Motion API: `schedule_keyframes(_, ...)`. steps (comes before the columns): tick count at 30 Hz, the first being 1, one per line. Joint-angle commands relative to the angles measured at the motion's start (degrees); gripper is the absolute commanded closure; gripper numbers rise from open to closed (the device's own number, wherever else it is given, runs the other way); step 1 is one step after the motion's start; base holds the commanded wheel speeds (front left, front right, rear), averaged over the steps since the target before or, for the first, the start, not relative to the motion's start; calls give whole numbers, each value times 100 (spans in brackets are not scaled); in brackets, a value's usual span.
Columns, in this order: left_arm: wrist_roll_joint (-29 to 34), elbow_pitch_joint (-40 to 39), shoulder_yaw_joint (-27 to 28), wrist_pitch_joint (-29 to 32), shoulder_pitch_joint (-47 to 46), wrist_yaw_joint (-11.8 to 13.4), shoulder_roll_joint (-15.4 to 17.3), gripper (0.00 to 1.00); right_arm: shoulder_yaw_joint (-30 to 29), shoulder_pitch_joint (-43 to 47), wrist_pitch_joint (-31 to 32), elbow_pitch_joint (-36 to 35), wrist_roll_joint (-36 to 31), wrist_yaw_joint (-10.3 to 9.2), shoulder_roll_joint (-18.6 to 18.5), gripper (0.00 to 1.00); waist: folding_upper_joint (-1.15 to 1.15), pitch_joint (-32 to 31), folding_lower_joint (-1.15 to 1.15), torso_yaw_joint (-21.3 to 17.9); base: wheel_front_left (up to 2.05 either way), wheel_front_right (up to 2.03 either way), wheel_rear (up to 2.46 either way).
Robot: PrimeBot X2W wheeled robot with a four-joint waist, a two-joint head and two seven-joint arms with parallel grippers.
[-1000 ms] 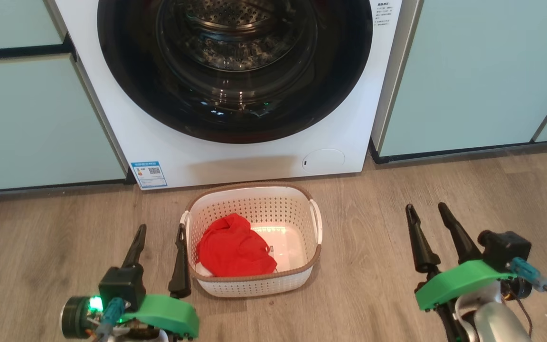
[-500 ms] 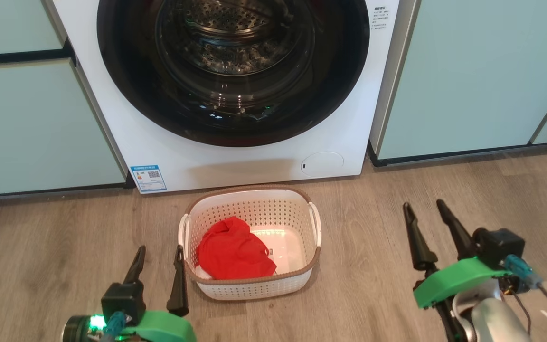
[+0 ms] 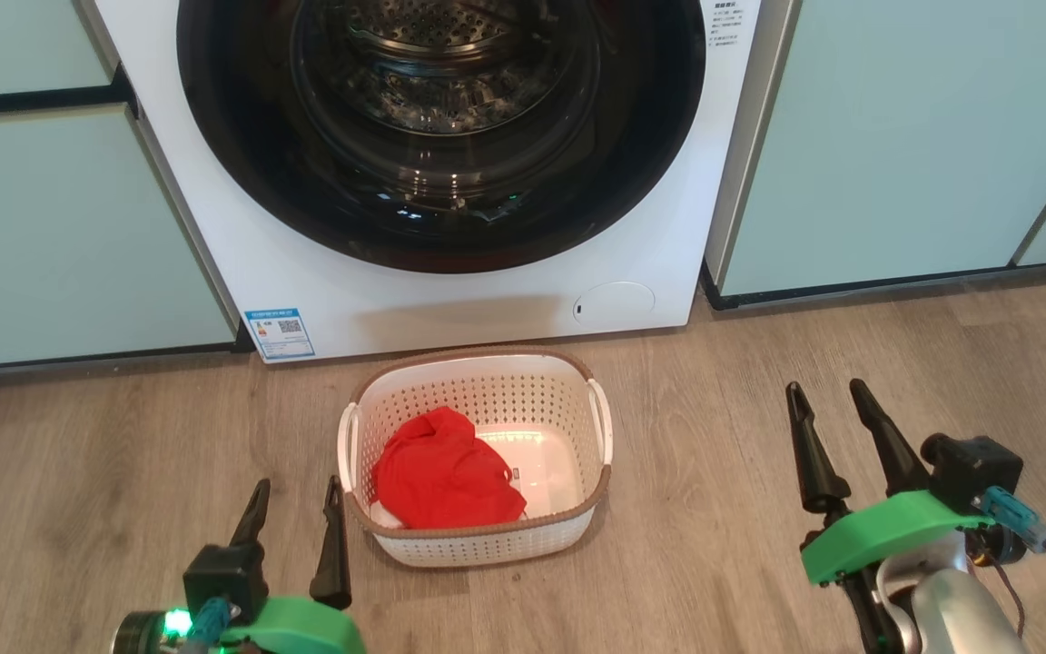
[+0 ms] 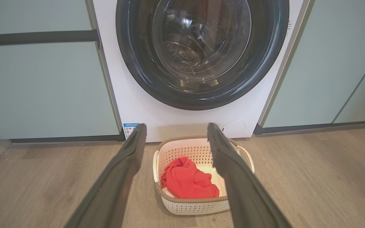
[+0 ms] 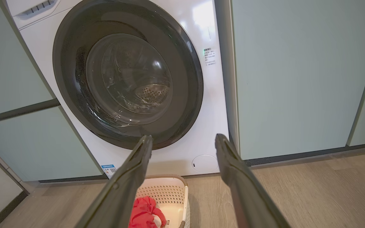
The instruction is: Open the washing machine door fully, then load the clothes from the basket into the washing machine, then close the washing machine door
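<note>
Left pincer [image 3: 298, 481], right pincer [image 3: 824, 386] — both spread wide

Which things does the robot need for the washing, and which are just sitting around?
For the job: the washing machine, its round door, the basket, the red clothes inside it.
Just there: the pale green cabinets, the wooden floor, the blue sticker.

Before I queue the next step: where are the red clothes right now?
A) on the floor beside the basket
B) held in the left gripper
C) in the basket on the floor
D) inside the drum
C: the clothes lie inside the basket, which stands on the floor before the washing machine; the left gripper is open and empty.
</note>
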Motion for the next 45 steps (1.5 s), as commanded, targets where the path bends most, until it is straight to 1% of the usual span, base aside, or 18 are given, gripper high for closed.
schedule_keyframes(1,-26,-181,198,-72,-264,-5,43,0,118,-334,-77,-163,47,-1,-65,0,0,9,0,1,0,0,0)
schedule_keyframes(10,-106,-194,188,-72,-274,-17,43,0,72,-370,-77,-198,81,-1,-65,0,0,34,0,3,0,0,0)
schedule_keyframes(18,-184,-215,233,-72,-294,-83,42,0,27,-406,-77,-186,89,-1,-65,0,0,40,0,1,0,0,0)
schedule_keyframes(22,-467,-208,282,-72,-275,-251,42,0,-5,-420,-77,-189,66,-1,-65,0,0,31,0,-3,0,0,0)
schedule_keyframes(25,-413,-179,292,-72,-273,-335,42,0,-18,-422,-77,-187,60,-1,-65,0,0,25,0,-7,36,36,-73)
schedule_keyframes(32,-360,-199,269,-72,-278,-335,42,0,-1,-414,-77,-170,66,-1,-65,0,0,17,0,-3,76,76,-152)
schedule_keyframes(45,-322,-209,289,-72,-259,-320,42,0,-32,-425,-77,-146,70,-1,-65,0,0,-5,0,-22,121,121,-243)
